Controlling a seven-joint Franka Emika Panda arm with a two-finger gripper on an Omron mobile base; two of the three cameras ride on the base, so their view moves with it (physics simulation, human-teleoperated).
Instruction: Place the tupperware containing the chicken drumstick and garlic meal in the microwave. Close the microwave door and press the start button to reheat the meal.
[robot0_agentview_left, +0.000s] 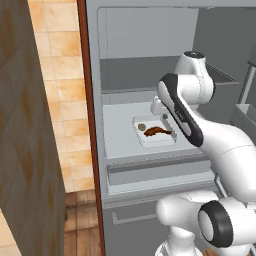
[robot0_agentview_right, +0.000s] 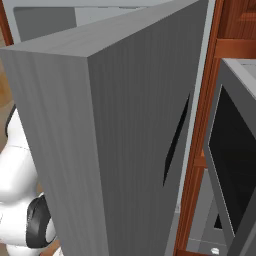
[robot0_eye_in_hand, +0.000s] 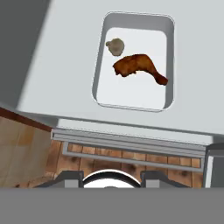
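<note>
The tupperware (robot0_agentview_left: 154, 132) (robot0_eye_in_hand: 135, 61) lies on a pale shelf (robot0_agentview_left: 120, 132) inside an open fridge. In it are the brown chicken drumstick (robot0_agentview_left: 156, 131) (robot0_eye_in_hand: 138, 66) and the small greyish garlic (robot0_agentview_left: 142, 127) (robot0_eye_in_hand: 115, 46). My gripper (robot0_agentview_left: 164, 118) (robot0_eye_in_hand: 111, 179) hangs well above the shelf, in front of the tray's near edge. It is open, with nothing between its fingers and the tray a little way off in the hand view. At the far right of the right base view, a grey-framed dark glass panel that looks like the microwave door (robot0_agentview_right: 231, 165) stands swung out.
The open fridge door (robot0_agentview_right: 125, 140) is a big grey slab close to the base. A drawer front (robot0_agentview_left: 155, 172) sits below the shelf. A brown wall panel (robot0_agentview_left: 25, 125) and tiled wall (robot0_agentview_left: 65, 100) are on the left. Wooden cabinet framing (robot0_agentview_right: 200, 145) stands beside the dark glass panel.
</note>
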